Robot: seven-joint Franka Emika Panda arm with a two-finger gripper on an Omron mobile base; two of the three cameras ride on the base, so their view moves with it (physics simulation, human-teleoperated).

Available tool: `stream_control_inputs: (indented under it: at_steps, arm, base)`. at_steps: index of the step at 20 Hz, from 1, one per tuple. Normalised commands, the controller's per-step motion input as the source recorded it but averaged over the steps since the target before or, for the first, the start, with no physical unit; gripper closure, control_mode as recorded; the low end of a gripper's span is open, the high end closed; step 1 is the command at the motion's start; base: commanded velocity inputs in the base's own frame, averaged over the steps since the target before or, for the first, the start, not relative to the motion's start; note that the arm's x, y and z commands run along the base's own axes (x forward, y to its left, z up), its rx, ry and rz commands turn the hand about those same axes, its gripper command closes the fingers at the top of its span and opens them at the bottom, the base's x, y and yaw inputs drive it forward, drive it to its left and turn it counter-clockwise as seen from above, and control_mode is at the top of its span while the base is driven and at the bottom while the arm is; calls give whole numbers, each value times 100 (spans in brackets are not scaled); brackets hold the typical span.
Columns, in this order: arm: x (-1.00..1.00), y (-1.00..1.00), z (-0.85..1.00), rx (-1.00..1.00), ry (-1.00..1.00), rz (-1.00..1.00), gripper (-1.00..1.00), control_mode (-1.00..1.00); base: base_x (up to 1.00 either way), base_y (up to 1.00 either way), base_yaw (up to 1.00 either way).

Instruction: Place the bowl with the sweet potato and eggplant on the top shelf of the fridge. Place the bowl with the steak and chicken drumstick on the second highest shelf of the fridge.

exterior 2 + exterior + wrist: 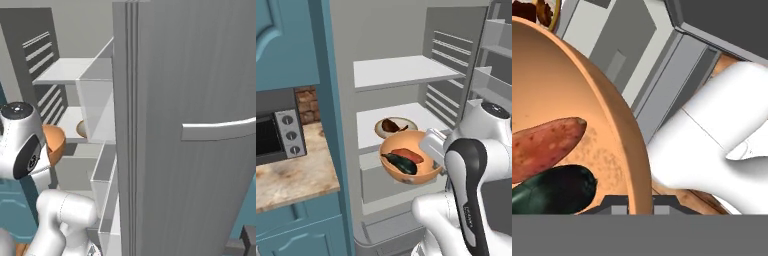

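Observation:
An orange bowl (423, 172) (56, 141) hangs in front of the open fridge (381, 30), level with the grey drawer (372, 184). In it lie the reddish sweet potato (409, 155) (544, 146) and the dark eggplant (401, 164) (554, 189). My gripper (434, 157) (634, 202) is shut on the bowl's right rim. A pale bowl (406, 121) (80, 129) with the dark steak (389, 125) rests on the second highest shelf (368, 125); the drumstick is hard to make out. Nothing lies on the top shelf (401, 70) (65, 70).
The fridge door (190, 125) stands open on the right with clear bins (496, 45). A blue cabinet panel (331, 100) edges the fridge's left side. Left of it a black microwave (276, 135) sits on a stone counter (291, 175).

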Motion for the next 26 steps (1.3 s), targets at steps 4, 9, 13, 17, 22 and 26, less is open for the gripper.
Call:
stream_control_inputs:
  at_steps: [4, 9, 13, 17, 22, 26]
  arm:
    - [0, 0, 16, 0, -5, -1, 100, -100]
    - [3, -7, 99, -1, -31, -9, 100, -100]
    - [22, -37, 100, -1, -29, -13, 100, -100]
    - [61, -47, 100, 0, -24, -11, 100, -100]
    - [95, -32, 54, 0, -23, -3, 100, -100]
    - [100, -1, 9, 0, -13, -4, 100, -100]
  base:
    - [34, 0, 0]
    - [0, 0, 0]
    - [0, 0, 0]
    - [0, 0, 0]
    - [0, 0, 0]
    - [0, 0, 0]
